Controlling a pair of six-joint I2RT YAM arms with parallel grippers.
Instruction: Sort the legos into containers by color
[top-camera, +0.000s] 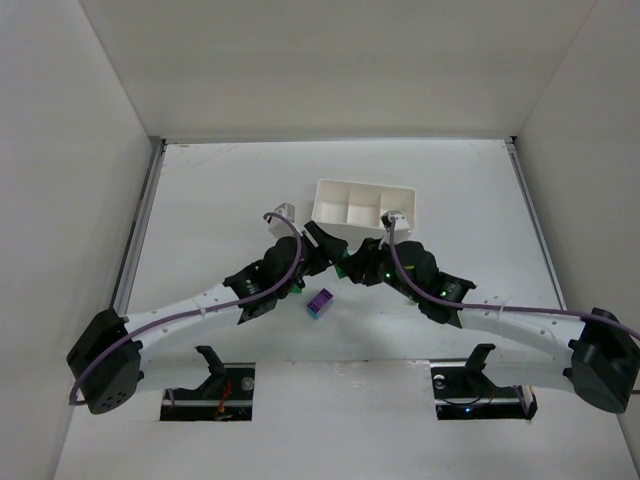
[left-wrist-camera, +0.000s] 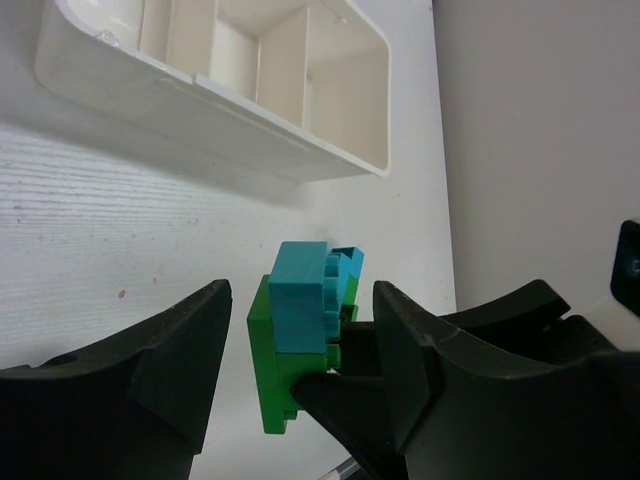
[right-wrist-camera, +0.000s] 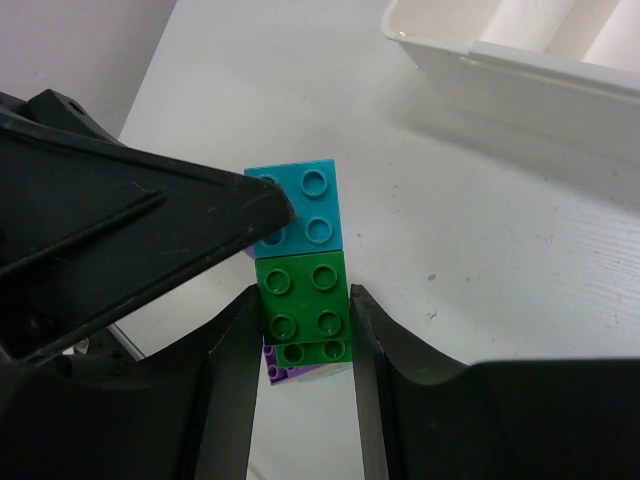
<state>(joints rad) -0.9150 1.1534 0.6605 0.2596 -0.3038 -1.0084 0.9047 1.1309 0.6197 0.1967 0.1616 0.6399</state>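
Right jaws are clamping green brick (right-wrist-camera: 303, 298), left jaws are gaping around teal brick (right-wrist-camera: 305, 210) stuck on it; tray (top-camera: 342, 223) compartments looking empty, nothing sorted yet.

Teal brick (right-wrist-camera: 300, 208) stuck to green brick (right-wrist-camera: 303, 310), clamped in my right end effector (right-wrist-camera: 302, 295); purple stack (top-camera: 320, 302) lies on tabletop (top-camera: 200, 200) near white tray (top-camera: 345, 228).

Top view looks down from behind; both close wrist views share the tray (left-wrist-camera: 210, 98) edge.
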